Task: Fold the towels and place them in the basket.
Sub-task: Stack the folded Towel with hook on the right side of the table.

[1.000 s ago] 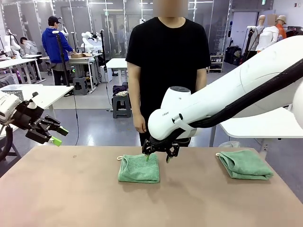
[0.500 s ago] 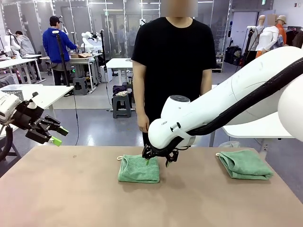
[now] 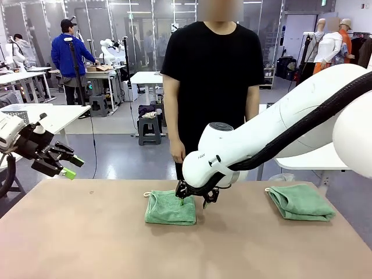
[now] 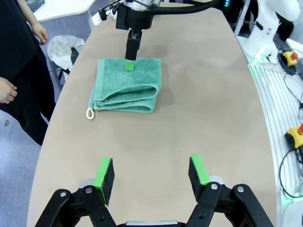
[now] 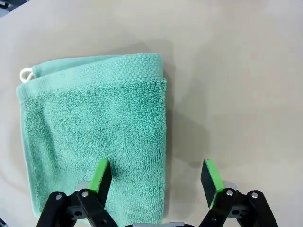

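Towels come first: one folded green towel (image 3: pixel 170 207) lies in the middle of the front view on the tabletop (image 3: pixel 87 244), with its white loop at the upper left corner. A second folded towel (image 3: pixel 300 201) lies at the right side, well apart. The right gripper (image 3: pixel 193 200) hangs low over the right edge of the middle towel, its fingers spread and holding nothing. The left gripper (image 3: pixel 68 165) waits at the left edge of the picture, above the tabletop, also spread and holding nothing. A person (image 3: pixel 212 87) in a black shirt stands at the far side.

In the left wrist view, the left gripper (image 4: pixel 150 177) is at the bottom, and the towel (image 4: pixel 127 85) sits in the upper middle with nothing in between.

In the right wrist view, the right gripper (image 5: pixel 157 177) is at the bottom. One finger is over the towel (image 5: pixel 94 151) and the other is over bare tabletop past its edge.

I think the pinch could catch just the top layer. Then the fold would fall open when lifted. Nothing blocks the way.
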Robot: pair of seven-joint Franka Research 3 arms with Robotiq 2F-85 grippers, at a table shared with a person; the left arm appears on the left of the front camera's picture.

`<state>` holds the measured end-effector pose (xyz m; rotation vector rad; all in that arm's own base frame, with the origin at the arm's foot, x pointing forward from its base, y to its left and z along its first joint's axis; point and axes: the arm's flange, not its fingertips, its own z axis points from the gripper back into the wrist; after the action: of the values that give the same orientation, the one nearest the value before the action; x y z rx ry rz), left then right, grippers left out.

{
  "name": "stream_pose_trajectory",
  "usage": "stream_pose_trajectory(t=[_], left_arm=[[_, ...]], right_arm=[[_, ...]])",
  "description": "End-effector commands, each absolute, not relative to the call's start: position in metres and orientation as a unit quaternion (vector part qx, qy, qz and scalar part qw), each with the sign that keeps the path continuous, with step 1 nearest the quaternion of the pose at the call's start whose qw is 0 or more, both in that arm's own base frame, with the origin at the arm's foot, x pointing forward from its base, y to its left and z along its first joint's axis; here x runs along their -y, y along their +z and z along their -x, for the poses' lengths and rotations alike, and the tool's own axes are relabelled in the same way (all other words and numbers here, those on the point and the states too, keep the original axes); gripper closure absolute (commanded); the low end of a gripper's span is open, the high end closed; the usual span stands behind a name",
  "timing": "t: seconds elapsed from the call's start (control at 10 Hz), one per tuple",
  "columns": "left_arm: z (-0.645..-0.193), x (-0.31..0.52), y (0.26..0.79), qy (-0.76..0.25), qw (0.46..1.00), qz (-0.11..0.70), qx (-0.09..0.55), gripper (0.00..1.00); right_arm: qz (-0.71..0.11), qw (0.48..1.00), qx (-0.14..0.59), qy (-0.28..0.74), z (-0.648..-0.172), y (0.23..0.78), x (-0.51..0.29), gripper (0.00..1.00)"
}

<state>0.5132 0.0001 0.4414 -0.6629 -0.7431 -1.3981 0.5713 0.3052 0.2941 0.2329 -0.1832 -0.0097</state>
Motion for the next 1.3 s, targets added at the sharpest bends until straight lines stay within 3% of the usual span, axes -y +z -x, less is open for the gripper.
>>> stream_pose_trajectory(t=[0.0, 0.2, 0.3, 0.4, 0.5, 0.6, 0.7, 0.8, 0.9, 1.2], left_arm=[[-0.5127, -0.0008, 0.442, -0.618, 0.653, 0.291, 0.327, 0.2], [-0.5127, -0.0008, 0.442, -0.618, 0.653, 0.291, 0.327, 0.2], [-0.5127, -0.0008, 0.442, -0.618, 0.653, 0.291, 0.327, 0.2], [-0.5127, -0.0008, 0.442, -0.618, 0.653, 0.291, 0.327, 0.2], [-0.5127, -0.0008, 0.442, -0.618, 0.653, 0.291, 0.327, 0.2], [-0.5127, -0.0008, 0.442, -0.618, 0.653, 0.291, 0.327, 0.2], [-0.5127, -0.0008, 0.442, -0.618, 0.653, 0.291, 0.327, 0.2], [-0.5127, -0.0008, 0.442, -0.618, 0.653, 0.291, 0.327, 0.2], [-0.5127, -0.0008, 0.442, -0.618, 0.653, 0.291, 0.327, 0.2], [-0.5127, -0.0008, 0.442, -0.618, 0.653, 0.291, 0.327, 0.2]], right_arm=[[-0.12, 0.988, 0.095, -0.032, -0.575, 0.2906, -0.3123, 0.22], [-0.127, 0.987, 0.093, -0.027, -0.5752, 0.2915, -0.3142, 0.22], [-0.127, 0.987, 0.091, -0.027, -0.5758, 0.292, -0.3144, 0.38], [-0.133, 0.987, 0.088, -0.027, -0.5762, 0.2927, -0.3146, 0.42], [-0.134, 0.987, 0.085, -0.026, -0.5761, 0.2934, -0.3156, 0.58], [-0.133, 0.987, 0.083, -0.025, -0.5764, 0.2943, -0.3163, 0.62], [-0.131, 0.988, 0.079, -0.024, -0.5765, 0.2948, -0.3173, 0.77], [-0.129, 0.988, 0.077, -0.023, -0.5764, 0.2956, -0.3184, 0.82], [-0.126, 0.989, 0.077, -0.019, -0.5763, 0.2963, -0.3194, 0.97], [-0.127, 0.988, 0.081, -0.01, -0.5768, 0.2971, -0.3176, 1.0]])
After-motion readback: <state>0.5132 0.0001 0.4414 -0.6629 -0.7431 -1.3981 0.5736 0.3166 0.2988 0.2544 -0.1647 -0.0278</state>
